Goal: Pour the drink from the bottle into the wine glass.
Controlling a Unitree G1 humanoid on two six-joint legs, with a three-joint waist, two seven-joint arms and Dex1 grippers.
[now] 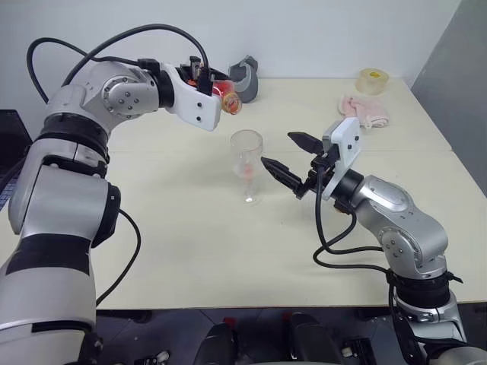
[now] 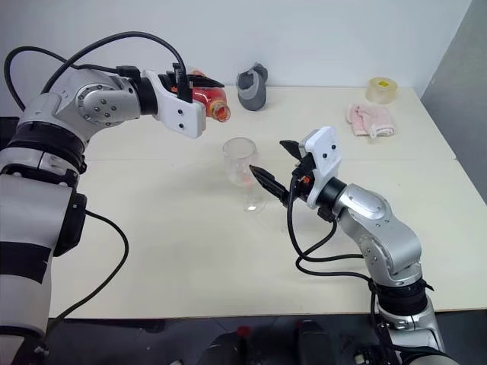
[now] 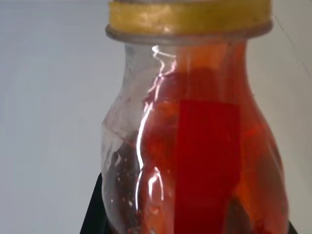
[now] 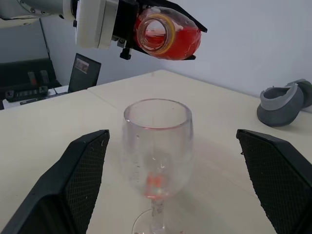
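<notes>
My left gripper [image 1: 207,82] is shut on the bottle [image 1: 225,96] and holds it tipped on its side. Its open, yellow-rimmed mouth [image 4: 156,32] points toward the wine glass from above and behind it. The red drink [image 3: 204,161] lies along the bottle's lower side. The clear wine glass [image 1: 246,163] stands upright on the table, with a small trace of red at the bottom of its bowl [image 4: 155,184]. My right gripper [image 1: 288,156] is open, level with the bowl. Its black fingers [image 4: 73,185] spread wide to either side just short of the glass, apart from it.
A grey cup-like object [image 1: 245,77] stands at the back of the cream table [image 1: 190,251]. A roll of tape [image 1: 372,79] and a pink cloth [image 1: 364,110] lie at the far right. A dark laptop [image 1: 7,144] sits off the left edge.
</notes>
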